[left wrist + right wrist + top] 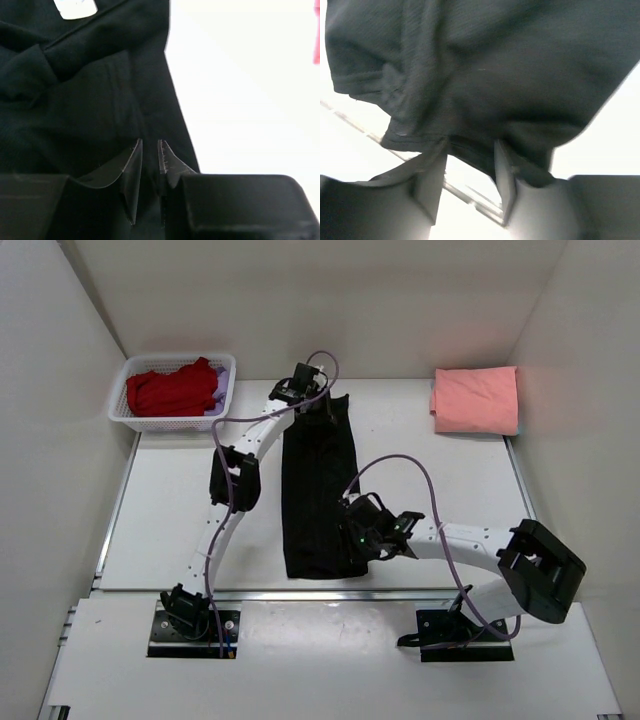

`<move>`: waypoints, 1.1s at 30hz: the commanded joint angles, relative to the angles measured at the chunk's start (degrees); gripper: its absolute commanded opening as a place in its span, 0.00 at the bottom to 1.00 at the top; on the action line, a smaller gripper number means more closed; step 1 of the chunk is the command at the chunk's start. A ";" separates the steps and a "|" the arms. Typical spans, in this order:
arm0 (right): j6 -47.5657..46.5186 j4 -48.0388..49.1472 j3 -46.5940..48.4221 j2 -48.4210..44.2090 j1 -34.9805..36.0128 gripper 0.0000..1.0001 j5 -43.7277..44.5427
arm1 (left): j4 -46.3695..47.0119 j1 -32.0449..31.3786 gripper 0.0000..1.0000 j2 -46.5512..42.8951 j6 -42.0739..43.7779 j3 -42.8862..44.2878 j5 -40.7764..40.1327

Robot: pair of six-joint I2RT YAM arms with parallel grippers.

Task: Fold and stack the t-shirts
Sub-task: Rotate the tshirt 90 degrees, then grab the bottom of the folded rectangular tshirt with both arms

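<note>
A black t-shirt (318, 490) lies on the table as a long narrow strip running front to back. My left gripper (322, 405) is at its far end, just above the cloth. In the left wrist view its jaws (150, 144) stand nearly together with black fabric (90, 100) in the thin gap; a white neck label (75, 7) shows at the top. My right gripper (355, 532) is at the strip's near right edge. In the right wrist view it (470, 147) is open, the shirt's hem (470, 75) beneath its tips and bare table in the gap.
A folded salmon-pink t-shirt (475, 400) lies at the back right. A white lattice basket (120, 410) at the back left holds a red t-shirt (172, 390) and a lilac one (224, 385). White walls close in both sides.
</note>
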 commanded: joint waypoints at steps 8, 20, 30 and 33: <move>-13.08 -20.04 13.56 -10.86 -11.08 0.54 4.68 | 13.55 2.76 0.28 -54.37 -1.97 -51.05 -0.33; -10.12 -24.18 10.68 -8.84 -14.70 0.51 -2.55 | 13.20 -15.07 0.44 -92.76 -13.90 -108.39 -2.64; -3.43 -21.55 2.85 -9.02 -12.76 0.52 -3.34 | 16.37 -21.24 0.49 -90.83 -19.46 -116.49 -3.23; -2.63 -19.44 1.36 -8.84 -12.41 0.53 -4.57 | 15.24 -21.68 0.49 -89.78 -19.29 -116.84 -4.28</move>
